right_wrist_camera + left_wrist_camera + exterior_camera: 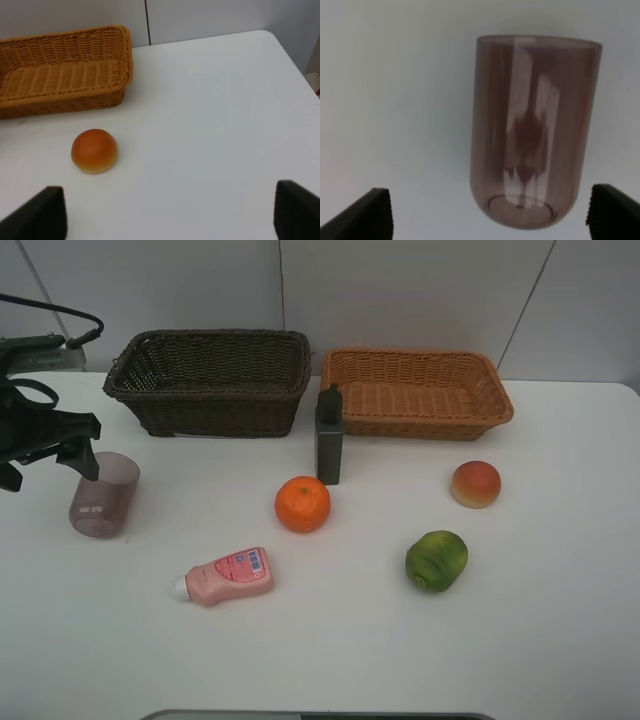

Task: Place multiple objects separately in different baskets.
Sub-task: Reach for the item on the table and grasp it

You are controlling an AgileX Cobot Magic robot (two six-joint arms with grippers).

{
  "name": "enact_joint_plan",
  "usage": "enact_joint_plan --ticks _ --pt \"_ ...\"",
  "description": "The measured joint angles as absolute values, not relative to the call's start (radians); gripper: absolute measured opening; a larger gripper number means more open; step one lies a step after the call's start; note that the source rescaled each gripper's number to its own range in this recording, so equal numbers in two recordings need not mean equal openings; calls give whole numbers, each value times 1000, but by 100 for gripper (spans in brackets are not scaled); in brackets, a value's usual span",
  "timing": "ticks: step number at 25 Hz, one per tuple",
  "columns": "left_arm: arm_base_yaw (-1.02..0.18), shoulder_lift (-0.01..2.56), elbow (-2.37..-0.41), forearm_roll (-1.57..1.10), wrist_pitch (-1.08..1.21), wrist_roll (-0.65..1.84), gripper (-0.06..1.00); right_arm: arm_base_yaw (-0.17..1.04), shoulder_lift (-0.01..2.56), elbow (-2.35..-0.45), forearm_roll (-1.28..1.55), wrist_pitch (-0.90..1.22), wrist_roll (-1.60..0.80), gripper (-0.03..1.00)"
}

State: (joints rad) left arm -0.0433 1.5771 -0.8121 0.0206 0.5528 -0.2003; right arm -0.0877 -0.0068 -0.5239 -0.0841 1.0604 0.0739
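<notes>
The black left arm [30,432] was cut off at nine o'clock of the high view. The label print on the pink white-capped squeeze bottle [228,577] was too small to be read. The orange-tan woven wicker basket [60,75] was clipped by the right wrist picture's edge.

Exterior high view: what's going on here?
The left gripper, jaws open, is lined up on the translucent mauve plastic cup, not gripping it. The right gripper, jaws open, is out of this view, well away from the red-yellow peach-like fruit. Everything sits on the white table; the dark brown wicker basket and the orange-tan wicker basket look empty.
</notes>
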Motion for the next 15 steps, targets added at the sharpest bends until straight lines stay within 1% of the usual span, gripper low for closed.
enact_joint_plan --ticks 6,15 --pt "-43 1628 -844 -19 524 -147 97 -88 -7 -524 -84 1060 74 86" --pt "-43 1688 -864 -31 500 -131 97 -88 -7 -524 -84 1060 74 86"
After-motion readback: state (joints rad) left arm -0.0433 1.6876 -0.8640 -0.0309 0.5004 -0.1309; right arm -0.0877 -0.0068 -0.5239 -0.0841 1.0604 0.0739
